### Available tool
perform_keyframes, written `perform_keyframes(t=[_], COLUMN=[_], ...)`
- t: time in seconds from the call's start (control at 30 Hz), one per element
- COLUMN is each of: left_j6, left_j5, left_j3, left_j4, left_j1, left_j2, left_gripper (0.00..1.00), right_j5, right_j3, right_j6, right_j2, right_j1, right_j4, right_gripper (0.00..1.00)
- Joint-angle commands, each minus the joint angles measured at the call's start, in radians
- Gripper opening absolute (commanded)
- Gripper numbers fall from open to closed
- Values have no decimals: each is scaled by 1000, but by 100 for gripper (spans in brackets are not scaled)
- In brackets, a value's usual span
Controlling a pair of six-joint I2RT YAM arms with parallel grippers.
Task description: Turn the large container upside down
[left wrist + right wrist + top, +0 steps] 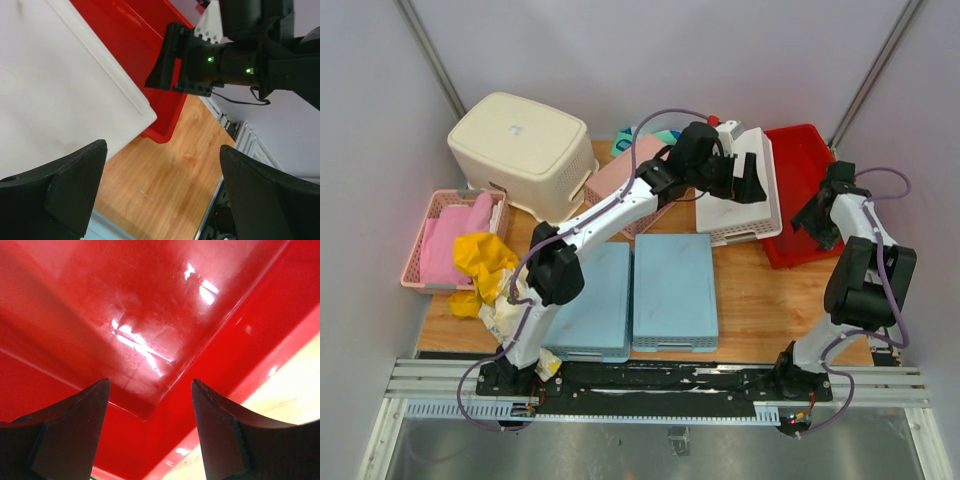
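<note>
The large container [520, 145], a cream-beige tub, stands at the table's back left with its closed flat face up and its wider rim down. No gripper touches it. My left gripper [752, 190] hangs open far to its right, over a white basket [745, 215]. In the left wrist view the left gripper [162, 192] is wide open with only wood between its fingers [75, 190]. My right gripper [817, 225] is over the red tray [800, 150]. In the right wrist view the right gripper [150, 430] is open with nothing in it, just above the tray's floor [150, 315].
Two light blue boxes [670, 290] lie side by side at the table's middle front. A pink basket [445, 240] with pink cloth sits at the left, crumpled yellow cloth [485, 255] next to it. Another pink basket [625, 180] lies under my left arm.
</note>
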Motion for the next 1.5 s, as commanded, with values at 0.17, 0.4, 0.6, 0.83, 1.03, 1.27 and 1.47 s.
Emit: perform_keyframes(t=[0.17,0.4,0.6,0.83,1.03,1.27,1.47], left_j6=[-27,-12,9,-66,0,-55,-66], left_j5=[105,81,48,40,9,30,6], left_j3=[26,7,35,-225,-27,91,91], left_j4=[27,22,0,180,91,184,211], left_j1=[-85,-94,-94,-94,-73,-4,16], left_j2=[89,85,108,44,144,262,282], left_gripper=[99,99,99,99,99,99,99], right_j5=[228,246,206,-106,-290,-428,-185], right_j3=[-204,-271,-275,-336,-465,-494,-450], right_j6=[216,329,295,-105,-179,-286,-325], right_j2=[-140,-172,-319,-548,-737,-795,-659], right_j1=[-64,-63,-63,-61,-63,-41,156], right_j4=[-308,-512,-479,-132,-11,-30,-32], right_gripper=[66,61,59,60,61,61,67])
